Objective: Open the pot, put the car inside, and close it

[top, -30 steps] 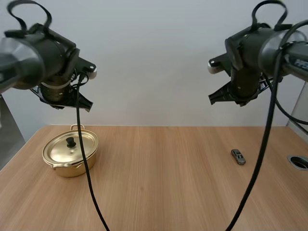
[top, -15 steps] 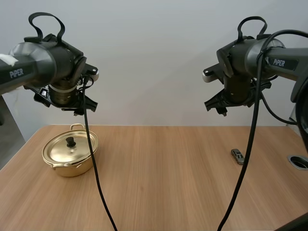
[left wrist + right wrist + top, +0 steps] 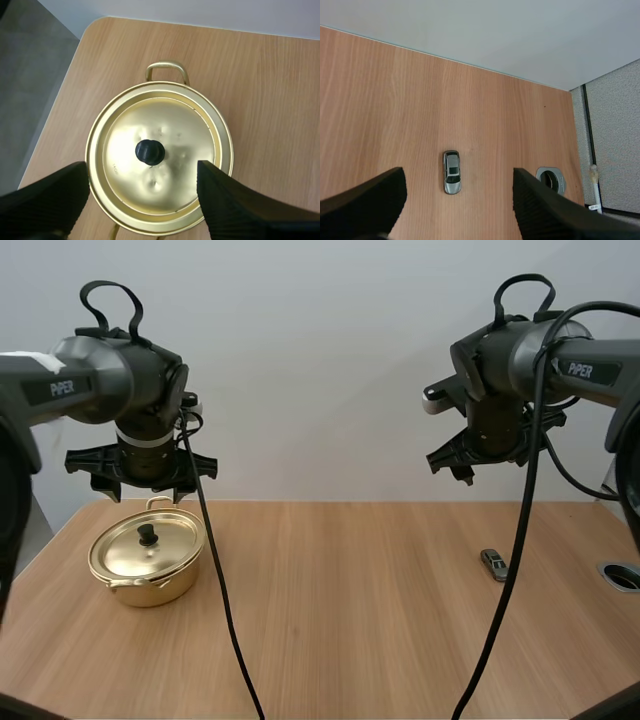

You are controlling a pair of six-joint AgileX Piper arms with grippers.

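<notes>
Since half a second earlier, my left arm [image 3: 100, 385] had swung down toward the pot and its wrist had turned level. My right arm [image 3: 530, 355] had kept almost the same place. Nothing on the bench [image 3: 330, 630] had shifted.

Count on the bench: one pot [image 3: 148, 562], one lid [image 3: 172, 127], one car [image 3: 494, 565].

Left gripper [image 3: 142, 170]: it hung above the pot, clear of it. Its two fingers [image 3: 50, 195] stood wide apart with nothing between them, and from the left wrist view one showed to each side of the lid. The lid sat closed on the pot, with one black knob [image 3: 149, 152] at its middle. I counted two loop handles [image 3: 167, 70] on the pot's rim, the far one in full sight and the near one only partly seen. The pot stood on the left side of the bench, near its far corner.

Right gripper [image 3: 457, 175]: it hung high over the car, well apart from it. Its two fingers [image 3: 550, 207] were likewise spread wide and held nothing. The car, small and grey, lay on the bare bench at the right side, outside the pot and well apart from it. One round grommet hole [image 3: 551, 180] was set in the bench near the car.
</notes>
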